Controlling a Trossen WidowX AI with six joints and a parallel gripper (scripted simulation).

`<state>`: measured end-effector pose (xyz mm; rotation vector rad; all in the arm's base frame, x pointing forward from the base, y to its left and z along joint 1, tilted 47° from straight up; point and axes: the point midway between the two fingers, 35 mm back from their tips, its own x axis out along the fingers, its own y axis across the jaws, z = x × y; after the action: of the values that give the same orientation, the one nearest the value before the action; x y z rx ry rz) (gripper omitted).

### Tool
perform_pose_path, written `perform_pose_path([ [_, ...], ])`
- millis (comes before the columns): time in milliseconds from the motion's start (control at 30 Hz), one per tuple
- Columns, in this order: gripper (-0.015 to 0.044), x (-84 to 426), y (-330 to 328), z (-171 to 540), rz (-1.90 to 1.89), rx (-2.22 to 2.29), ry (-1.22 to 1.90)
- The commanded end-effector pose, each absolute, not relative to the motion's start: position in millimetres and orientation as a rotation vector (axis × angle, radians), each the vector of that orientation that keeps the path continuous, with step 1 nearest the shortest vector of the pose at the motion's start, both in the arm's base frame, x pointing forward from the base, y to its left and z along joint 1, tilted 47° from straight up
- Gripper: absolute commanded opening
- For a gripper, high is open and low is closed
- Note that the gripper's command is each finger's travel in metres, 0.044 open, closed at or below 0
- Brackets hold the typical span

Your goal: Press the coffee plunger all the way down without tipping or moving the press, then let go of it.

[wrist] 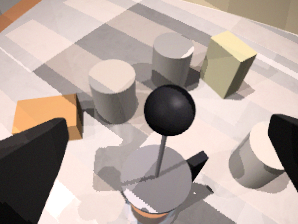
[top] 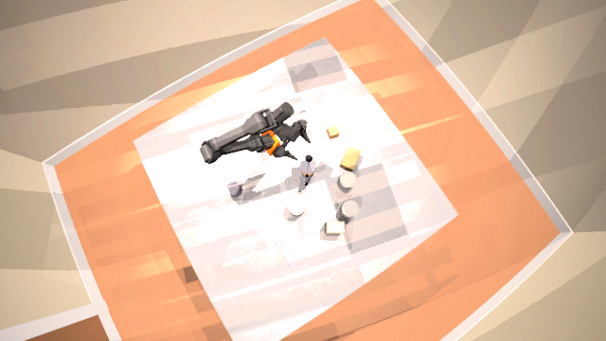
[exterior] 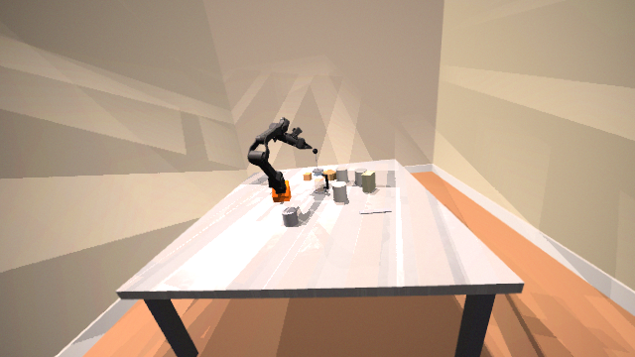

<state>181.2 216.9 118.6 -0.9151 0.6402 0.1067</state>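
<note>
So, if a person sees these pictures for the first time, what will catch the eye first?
Probably the black knob of the plunger, standing high on its thin rod above the press at the middle of the wrist view. The open gripper frames it with one dark finger on each side, touching nothing. Behind, grey cylinders and a pale block crowd the white table.

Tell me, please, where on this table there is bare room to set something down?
The near half of the table, in front of the lone grey cup, looks free. It is crowded around the coffee press, ringed by cylinders and blocks.
</note>
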Motion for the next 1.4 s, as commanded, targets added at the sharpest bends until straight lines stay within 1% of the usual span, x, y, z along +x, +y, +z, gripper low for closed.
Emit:
perform_pose_path([
  [0,0.044,182,209,115,0.084,-0.862,0.621],
  [267,0.044,184,209,114,0.083,-0.862,0.622],
  [1133,0.044,215,201,94,0.082,-0.861,0.618],
  [1367,0.0256,215,201,94,0.082,-0.861,0.618],
])
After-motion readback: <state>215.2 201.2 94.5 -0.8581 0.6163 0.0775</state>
